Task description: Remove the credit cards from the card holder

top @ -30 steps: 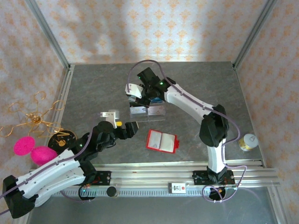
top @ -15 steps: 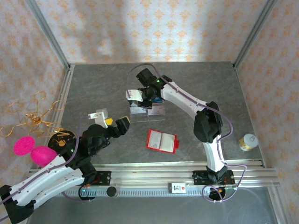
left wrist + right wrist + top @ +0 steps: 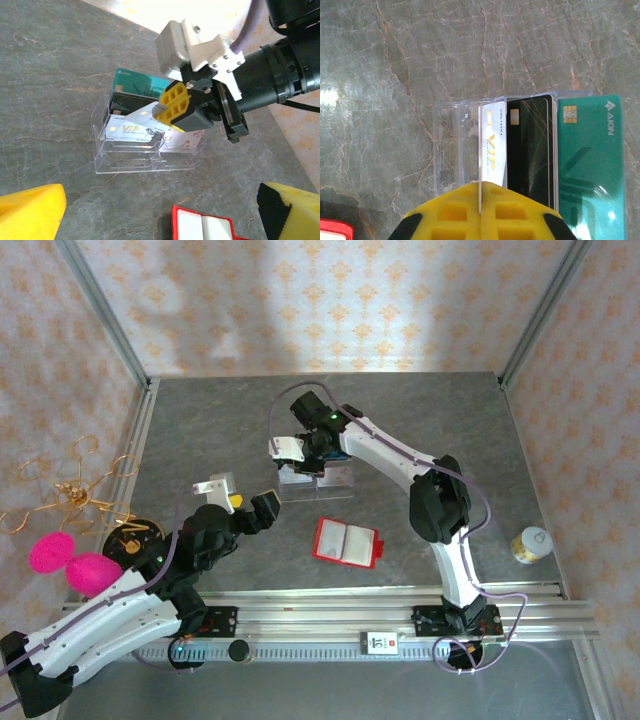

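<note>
My right jaws are shut on a pale silvery credit card (image 3: 142,114), pinched at one end between the yellow fingers (image 3: 455,210). From the right wrist view the card is edge-on, a thin line in the seam between them. The card tilts down into the clear tray (image 3: 125,162), its free end over the compartment where a VIP card (image 3: 494,145) sits, with a black card (image 3: 530,145) and a teal-green card (image 3: 590,160) behind.

My left jaws are spread wide and hold nothing, hanging above the table (image 3: 450,420) on the near-left side of the tray.

The red card holder (image 3: 347,542) lies open like a book on the near side of the tray, apart from it. I can't tell whether its pale pockets hold more cards.

I judge the step in hand to be dropping this card off. I'd square it to the divider, lower until the edge seats, then open and lift straight up so the light tray isn't dragged.
</note>
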`<state>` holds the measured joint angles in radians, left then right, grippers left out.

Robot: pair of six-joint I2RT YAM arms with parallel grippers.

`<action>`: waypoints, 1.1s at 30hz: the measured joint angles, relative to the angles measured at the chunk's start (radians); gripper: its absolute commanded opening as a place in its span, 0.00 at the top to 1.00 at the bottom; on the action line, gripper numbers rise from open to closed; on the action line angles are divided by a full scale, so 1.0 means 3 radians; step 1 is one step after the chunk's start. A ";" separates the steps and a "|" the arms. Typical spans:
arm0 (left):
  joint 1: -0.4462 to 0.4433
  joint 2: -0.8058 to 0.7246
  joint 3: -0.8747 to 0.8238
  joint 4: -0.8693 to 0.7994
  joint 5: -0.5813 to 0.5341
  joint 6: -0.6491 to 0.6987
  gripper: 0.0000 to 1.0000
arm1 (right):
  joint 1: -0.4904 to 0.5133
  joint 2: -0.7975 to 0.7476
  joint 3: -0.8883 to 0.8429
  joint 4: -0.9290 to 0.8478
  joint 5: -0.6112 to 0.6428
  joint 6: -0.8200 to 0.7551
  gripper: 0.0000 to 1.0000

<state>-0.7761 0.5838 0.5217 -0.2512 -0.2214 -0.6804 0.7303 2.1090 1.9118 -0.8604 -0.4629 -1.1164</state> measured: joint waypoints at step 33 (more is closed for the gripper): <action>0.0033 -0.0006 -0.0090 0.0004 0.0017 0.0000 0.01 | 0.0072 0.0098 -0.0217 0.0329 0.0141 0.0114 0.65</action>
<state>-0.7662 0.5819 0.4946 -0.2501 -0.2165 -0.6804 0.7521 2.1384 1.8465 -0.7616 -0.4206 -1.0821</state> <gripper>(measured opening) 0.991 0.334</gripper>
